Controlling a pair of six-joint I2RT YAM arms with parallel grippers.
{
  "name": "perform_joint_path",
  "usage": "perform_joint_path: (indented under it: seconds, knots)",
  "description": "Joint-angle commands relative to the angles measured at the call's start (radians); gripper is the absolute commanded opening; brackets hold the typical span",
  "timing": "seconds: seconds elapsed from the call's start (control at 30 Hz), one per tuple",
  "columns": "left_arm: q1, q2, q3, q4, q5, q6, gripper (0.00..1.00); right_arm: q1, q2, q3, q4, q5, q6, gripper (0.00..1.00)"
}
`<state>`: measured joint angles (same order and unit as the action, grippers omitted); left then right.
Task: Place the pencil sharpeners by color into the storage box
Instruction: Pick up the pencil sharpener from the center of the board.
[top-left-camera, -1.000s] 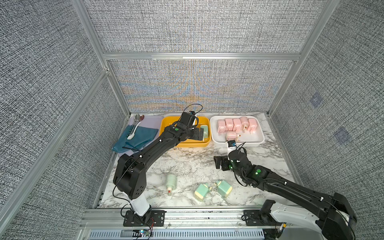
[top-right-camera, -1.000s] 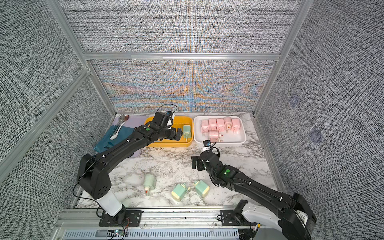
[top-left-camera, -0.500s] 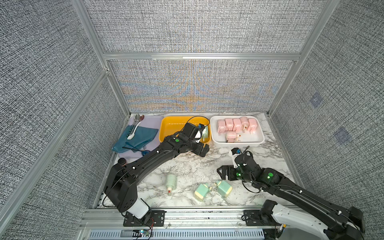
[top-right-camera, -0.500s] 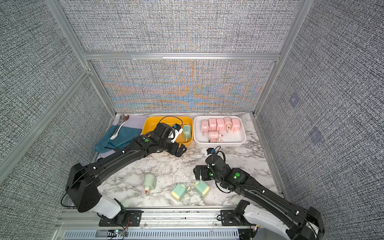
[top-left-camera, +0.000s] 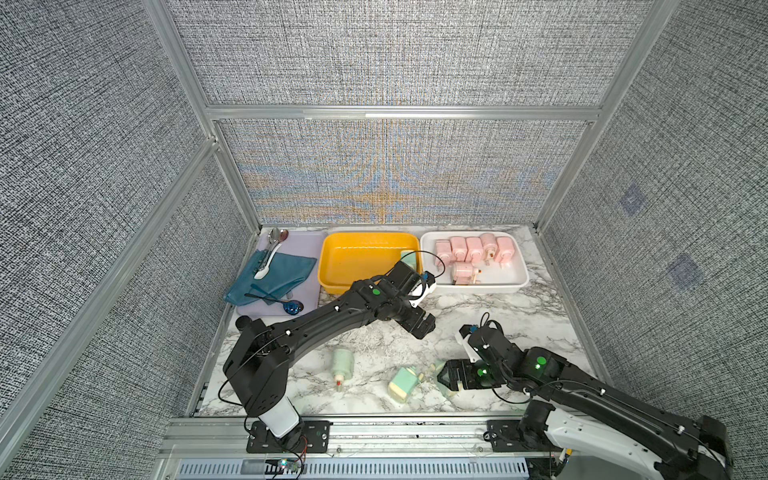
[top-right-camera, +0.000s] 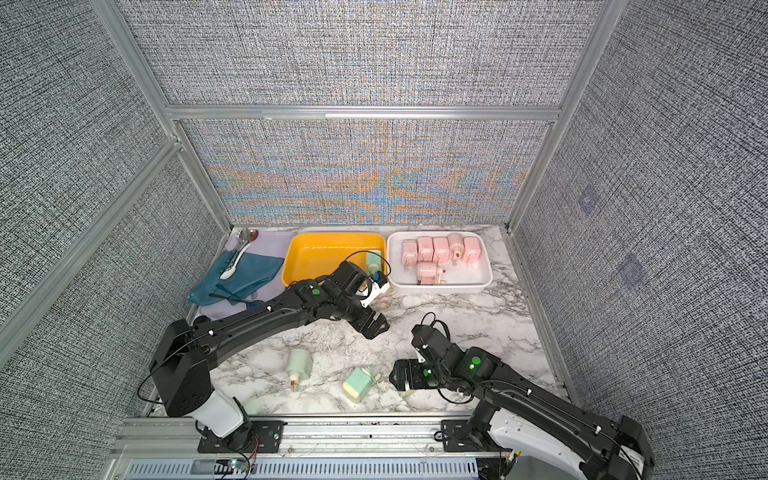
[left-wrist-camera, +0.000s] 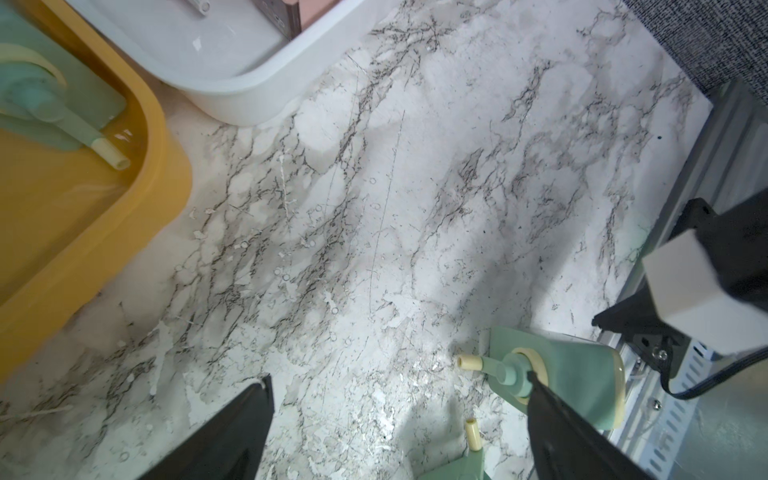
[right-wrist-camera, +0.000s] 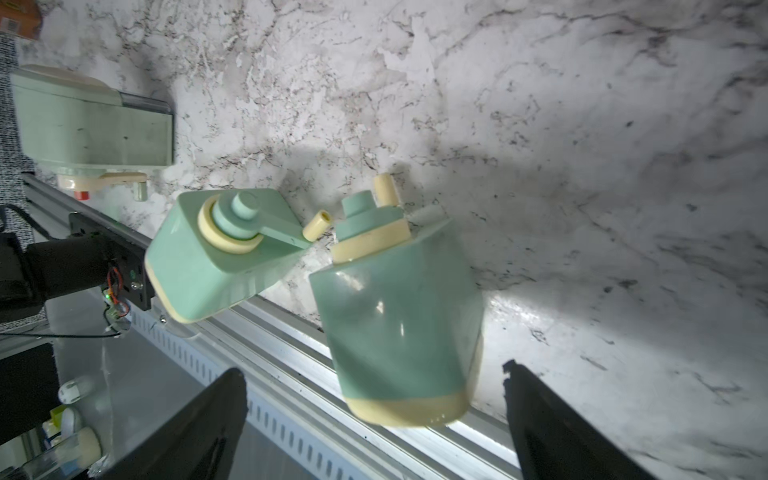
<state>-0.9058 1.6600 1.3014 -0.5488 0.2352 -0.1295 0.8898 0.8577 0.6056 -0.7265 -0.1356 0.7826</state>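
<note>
The right gripper (top-left-camera: 451, 376) is hovering wide open over a mint green sharpener (right-wrist-camera: 399, 324) at the marble table (top-left-camera: 498, 316) front. The left gripper (top-left-camera: 419, 328) is hanging open too. Another green sharpener (top-left-camera: 409, 259) is lying in the yellow tray (top-left-camera: 361, 262), and the pink sharpeners (top-left-camera: 473, 249) are sitting in the white tray (top-left-camera: 513, 278).

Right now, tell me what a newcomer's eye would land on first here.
Six pastel-pink plastic pencil sharpeners sit packed in the white rectangular tray at the back right. Next, three mint-green sharpeners lie loose on the marble tabletop near the front edge, the open right gripper poised over one.
</note>
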Motion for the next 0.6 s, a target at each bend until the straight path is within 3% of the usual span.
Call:
perform_joint_path:
  seconds: [0.0,0.13,0.33,0.47,0.57]
  knots:
    - [-0.021,0.013,0.008,-0.018,0.017,0.019,0.99,0.013,0.013,-0.004,-0.045,0.028,-0.002,0.99]
    - [-0.048,0.025,0.01,-0.04,-0.051,0.001,0.99,0.064,0.049,-0.023,-0.001,0.022,-0.012,0.99]
    - [-0.058,0.032,-0.018,0.003,-0.107,-0.092,0.99,0.131,0.092,0.001,0.017,0.19,0.019,0.98]
    - [-0.058,0.01,-0.051,0.034,-0.151,-0.115,0.99,0.149,0.077,0.009,0.026,0.264,-0.021,0.84]
    - [-0.058,0.007,-0.059,0.035,-0.178,-0.118,0.99,0.156,0.047,-0.011,0.069,0.23,-0.08,0.78]
